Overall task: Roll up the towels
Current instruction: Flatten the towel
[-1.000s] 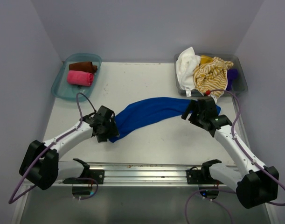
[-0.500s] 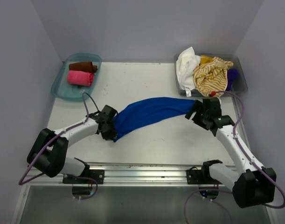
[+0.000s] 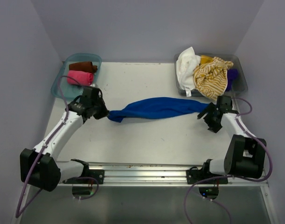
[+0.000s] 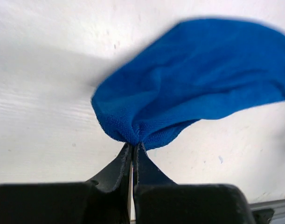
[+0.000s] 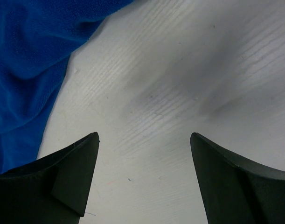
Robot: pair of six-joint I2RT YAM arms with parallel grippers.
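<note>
**As the left jaws bite, the blue towel (image 3: 154,108) pulls straight**

Whereas a second ago the left jaws stood apart around the towel's near-left end, they are now clenched on it. The left wrist view shows the two fingers pressed together with a gathered fold of blue cloth (image 4: 193,79) pinched at their tips. With that hold, the left arm (image 3: 63,130) has swung outward and away from the near edge. The towel, which had slanted down toward the rail, now runs almost level across the middle of the worktop (image 3: 151,144).

The right arm (image 3: 235,126) has drawn off toward the right edge. Its jaws are released, spread as wide as before, and hold nothing. In the right wrist view the blue cloth (image 5: 25,60) lies to the left, beside the left finger, and only bare worktop shows between the fingers.

The towel is therefore held at one end only, and it is a bunched, rope-like band rather than a flat sheet. This looks like the straightening stage, with the rolling itself not yet begun. The cloth will probably need spreading before it can roll neatly, and the free right end may drag if the left arm pulls further.

A pink roll (image 3: 79,77) and a brown roll (image 3: 82,66) sit in the teal tray (image 3: 58,88) at far left. A white towel (image 3: 186,63), a yellow striped towel (image 3: 210,74) and a purple towel (image 3: 232,77) are heaped unrolled in the grey bin (image 3: 240,81) at far right.
</note>
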